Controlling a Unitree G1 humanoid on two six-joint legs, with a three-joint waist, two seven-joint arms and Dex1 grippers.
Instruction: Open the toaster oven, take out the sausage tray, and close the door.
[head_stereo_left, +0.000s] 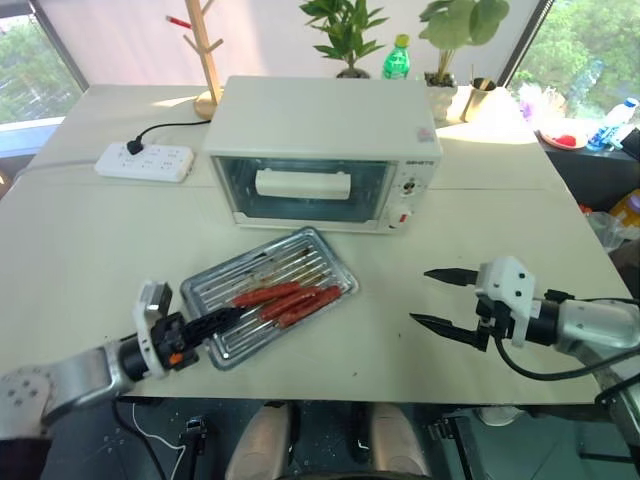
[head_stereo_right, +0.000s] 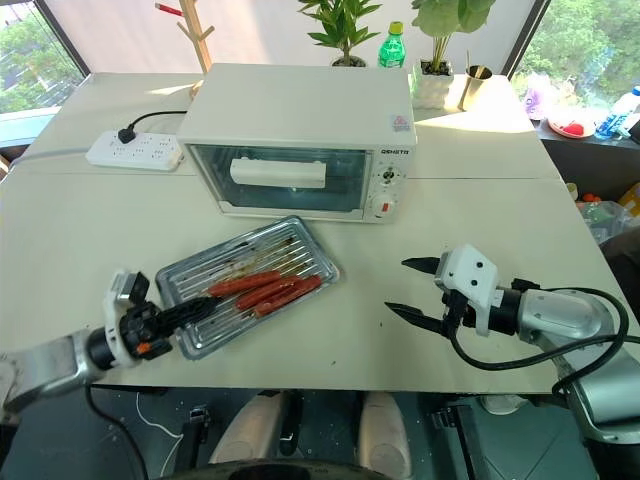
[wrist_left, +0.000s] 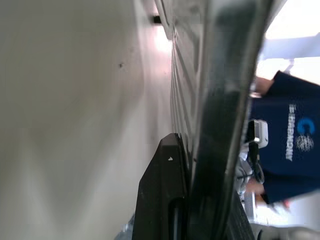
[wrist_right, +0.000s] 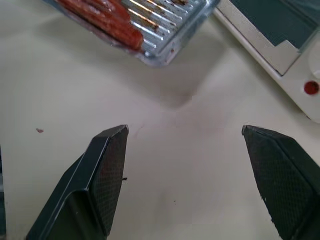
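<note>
Table (head_stereo_left: 90, 240): left gripper (head_stereo_left: 222, 321) jaws clamp sausage tray (head_stereo_left: 270, 290) near edge

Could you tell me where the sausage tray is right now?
The sausage tray is held just above the table in front of the shut toaster oven, its near-left corner clamped by the left gripper.

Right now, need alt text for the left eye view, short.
The sausage tray is held just above the table before the closed toaster oven, its near-left corner clamped in the shut left gripper. The right gripper hangs open over bare table to the right.
</note>
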